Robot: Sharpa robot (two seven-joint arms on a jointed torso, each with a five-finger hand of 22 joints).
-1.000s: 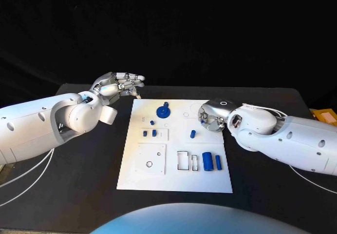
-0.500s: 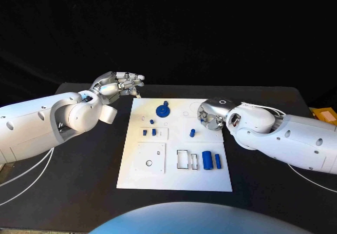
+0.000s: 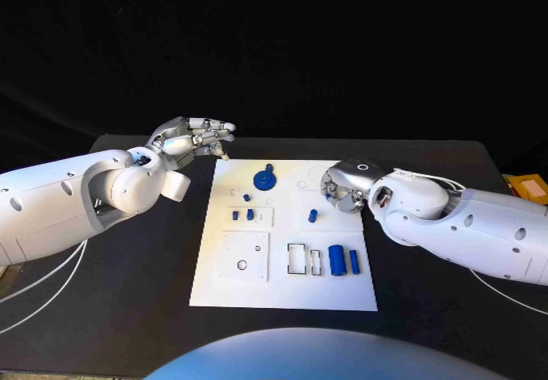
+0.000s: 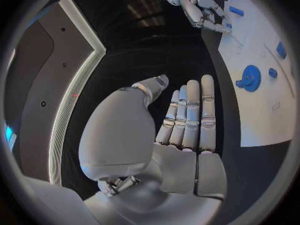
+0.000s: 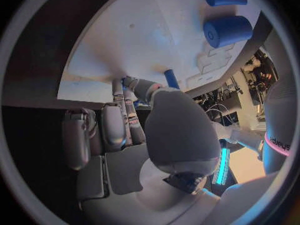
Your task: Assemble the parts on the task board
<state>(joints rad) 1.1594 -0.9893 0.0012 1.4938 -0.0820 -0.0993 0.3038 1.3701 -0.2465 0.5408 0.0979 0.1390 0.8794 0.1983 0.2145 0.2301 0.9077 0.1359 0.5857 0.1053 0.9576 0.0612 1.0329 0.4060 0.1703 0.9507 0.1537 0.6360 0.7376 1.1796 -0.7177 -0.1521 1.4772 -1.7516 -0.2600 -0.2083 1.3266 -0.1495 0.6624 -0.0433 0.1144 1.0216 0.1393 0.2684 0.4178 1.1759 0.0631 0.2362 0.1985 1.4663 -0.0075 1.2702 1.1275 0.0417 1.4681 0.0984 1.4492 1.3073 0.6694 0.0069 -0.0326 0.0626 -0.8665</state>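
Several blue parts (image 3: pixel 337 260) on task board (image 3: pixel 286 294) — unassembled

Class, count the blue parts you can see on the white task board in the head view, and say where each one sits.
7: round part at the far end; small one below it; pair on the raised plate; peg mid-board; thick cylinder and thin bar near end. The right hand may hide others.

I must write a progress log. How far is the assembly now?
Early stage. Done: nothing clearly; the blue disc sits on the task board. In hand: a small blue part in the right hand; the left hand is off the board, the right hand at its edge. Left: the blue cylinder and small pegs lie loose.
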